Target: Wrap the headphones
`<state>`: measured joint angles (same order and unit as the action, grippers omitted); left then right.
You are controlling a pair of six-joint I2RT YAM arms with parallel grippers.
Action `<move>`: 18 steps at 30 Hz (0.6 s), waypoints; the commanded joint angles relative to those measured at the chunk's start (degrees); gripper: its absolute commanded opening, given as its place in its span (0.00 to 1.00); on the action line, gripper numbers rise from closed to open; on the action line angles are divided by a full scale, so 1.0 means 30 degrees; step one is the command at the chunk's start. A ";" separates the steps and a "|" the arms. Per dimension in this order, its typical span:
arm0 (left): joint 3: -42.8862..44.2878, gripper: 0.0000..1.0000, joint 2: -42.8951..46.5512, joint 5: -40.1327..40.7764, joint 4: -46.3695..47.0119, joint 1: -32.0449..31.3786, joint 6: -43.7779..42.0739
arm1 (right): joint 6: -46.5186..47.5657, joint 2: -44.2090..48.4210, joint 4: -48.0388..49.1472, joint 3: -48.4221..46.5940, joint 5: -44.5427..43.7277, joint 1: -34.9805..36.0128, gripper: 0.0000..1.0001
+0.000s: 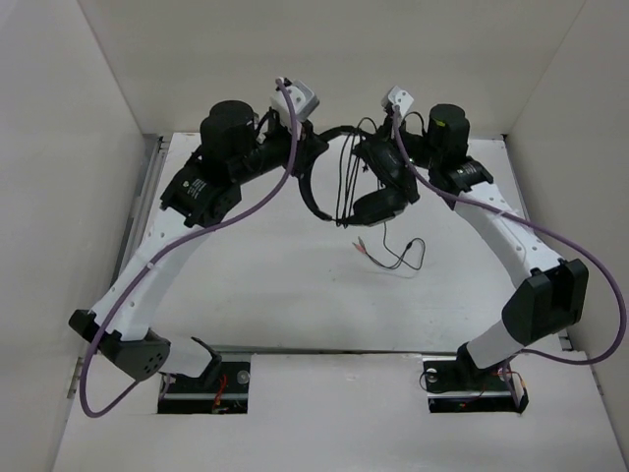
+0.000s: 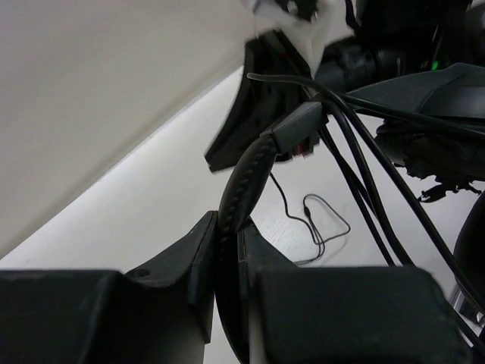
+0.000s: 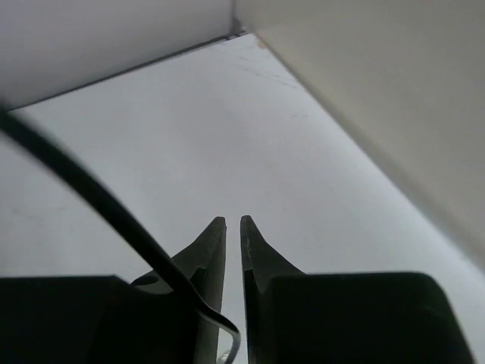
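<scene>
The black headphones [image 1: 376, 205] hang in the air between my two grippers at the far middle of the table. My left gripper [image 1: 314, 149] is shut on the padded, stitched headband [image 2: 244, 186], which rises out from between its fingers [image 2: 198, 250]. My right gripper [image 3: 233, 221] is almost fully shut, and the thin black cord [image 3: 91, 193] crosses its left finger and curls down into the narrow gap between the jaws. Several strands of cord [image 1: 344, 187] hang beside the earcup. The cord's loose end with the plugs [image 1: 366, 251] lies on the table below, and it also shows in the left wrist view [image 2: 318, 224].
White walls enclose the white table [image 1: 246, 285] on the left, back and right. Purple arm cables [image 1: 251, 206] trail along both arms. The two arm bases [image 1: 206, 379] sit at the near edge.
</scene>
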<state>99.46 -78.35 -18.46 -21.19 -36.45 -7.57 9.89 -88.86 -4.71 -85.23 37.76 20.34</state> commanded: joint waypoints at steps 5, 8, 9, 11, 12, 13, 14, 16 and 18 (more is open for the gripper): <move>0.3727 0.00 -0.0485 -0.1493 0.2316 0.1235 0.4189 | -1.1661 0.0089 0.8997 0.3415 0.6308 0.0792 0.29; 0.4579 0.00 -0.0750 -0.1436 0.2638 0.1645 0.5013 | -1.5998 -0.0204 1.3246 0.4617 0.6603 0.1232 0.34; 0.4755 0.00 -0.0779 -0.1232 0.2756 0.1791 0.5102 | -1.7462 -0.0291 1.4942 0.5114 0.6603 0.1349 0.36; 0.5078 0.00 -0.0779 -0.0590 0.3019 0.2259 0.5190 | -1.9285 -0.0380 1.6971 0.5819 0.6545 0.1496 0.40; 0.5166 0.00 -0.0779 0.0198 0.3252 0.2581 0.5307 | -1.9844 -0.0409 1.7589 0.6141 0.6516 0.1555 0.42; 0.5167 0.00 -0.0721 0.1017 0.3603 0.2874 0.5395 | -2.0255 -0.0380 1.8059 0.6464 0.6400 0.1671 0.43; 0.5109 0.00 -0.0692 0.1519 0.3809 0.3022 0.5425 | -2.0318 -0.0380 1.8151 0.6612 0.6427 0.1788 0.43; 0.4963 0.00 -0.0662 0.2865 0.4191 0.3402 0.5542 | -2.0318 -0.0293 1.8123 0.6905 0.6486 0.2139 0.43; 0.4729 0.00 -0.0662 0.4592 0.4688 0.3637 0.5367 | -2.0143 -0.0205 1.8123 0.7081 0.6720 0.2491 0.43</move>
<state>111.92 -81.60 -13.32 -15.40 -26.74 5.89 -46.15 -90.06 41.28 -64.49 56.05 26.02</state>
